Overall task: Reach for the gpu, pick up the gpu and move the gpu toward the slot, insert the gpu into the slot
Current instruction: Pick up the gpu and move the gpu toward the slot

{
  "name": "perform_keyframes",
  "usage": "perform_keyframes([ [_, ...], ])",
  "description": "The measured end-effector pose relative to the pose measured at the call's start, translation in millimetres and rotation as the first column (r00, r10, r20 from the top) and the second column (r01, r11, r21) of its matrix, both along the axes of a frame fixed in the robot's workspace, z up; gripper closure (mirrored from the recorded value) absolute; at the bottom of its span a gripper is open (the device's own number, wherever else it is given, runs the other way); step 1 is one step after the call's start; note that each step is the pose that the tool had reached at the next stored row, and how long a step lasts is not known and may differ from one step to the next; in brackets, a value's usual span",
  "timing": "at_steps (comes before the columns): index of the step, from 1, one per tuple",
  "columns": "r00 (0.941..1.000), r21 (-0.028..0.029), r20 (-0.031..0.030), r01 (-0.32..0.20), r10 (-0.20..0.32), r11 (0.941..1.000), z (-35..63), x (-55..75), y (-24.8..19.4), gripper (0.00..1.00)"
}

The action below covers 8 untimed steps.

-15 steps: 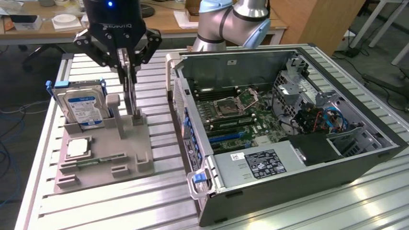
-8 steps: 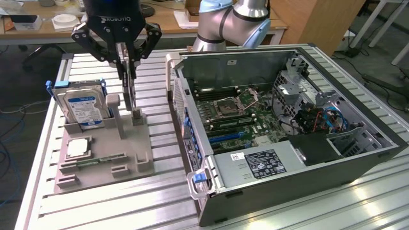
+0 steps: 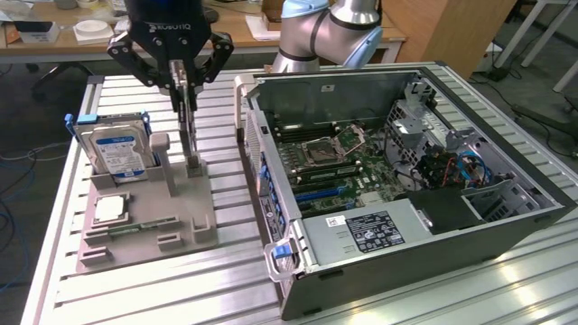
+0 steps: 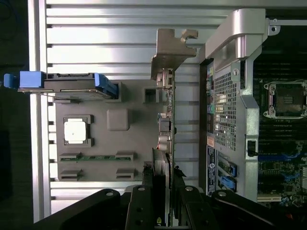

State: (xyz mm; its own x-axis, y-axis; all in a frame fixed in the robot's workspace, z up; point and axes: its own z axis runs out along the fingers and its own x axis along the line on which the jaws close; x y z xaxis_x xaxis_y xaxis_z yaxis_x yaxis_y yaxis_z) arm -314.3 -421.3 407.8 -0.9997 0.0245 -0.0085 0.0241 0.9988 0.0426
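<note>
Pointed straight down over the grey fixture [image 3: 194, 227]: the tool [image 3: 183, 84], wrist vertical, with the arm [image 3: 325, 27] rising behind the case [image 3: 451, 264]. Clenched on the gpu [image 3: 189, 135], one finger on each face, near its upper end. Stands upright and edge-on, lower end at a small slot block of the fixture; seated or just clear, cannot tell. Pale bracket [image 4: 170, 52] at the card end away from the fingers.

Toward the exterior view's left: hard drive [image 3: 113, 145], upright in its own cradle, apart from the gpu with a fixture post between. Toward the exterior view's right: a narrow strip of bare desk [image 3: 162, 291], then the case wall, near the fixture edge.

In the fixture's other recesses: a square chip [image 3: 108, 208] lying flat and a memory stick [image 3: 145, 227] standing on its long edge. In the case, lying on its side and open upward: motherboard [image 3: 348, 162] with blue slots [image 3: 316, 194].
</note>
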Motion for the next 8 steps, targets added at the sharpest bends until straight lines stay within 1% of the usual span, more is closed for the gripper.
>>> perform_keyframes([
  [3, 1.0000, 0.0000, 0.0001, 0.002, -0.002, 1.0000, 0.0, 5.5, 0.0, 0.74],
  [5, 1.0000, -0.0006, 0.0002, 0.004, -0.004, 1.0000, 0.0, 6.8, 0.1, 0.74],
  [6, 0.9997, -0.0121, 0.0003, 0.023, -0.023, 0.9997, 0.8, 8.8, 1.6, 0.74],
  [8, 0.9997, -0.0122, 0.0002, 0.024, -0.024, 0.9996, 0.9, 9.8, 1.8, 0.74],
])
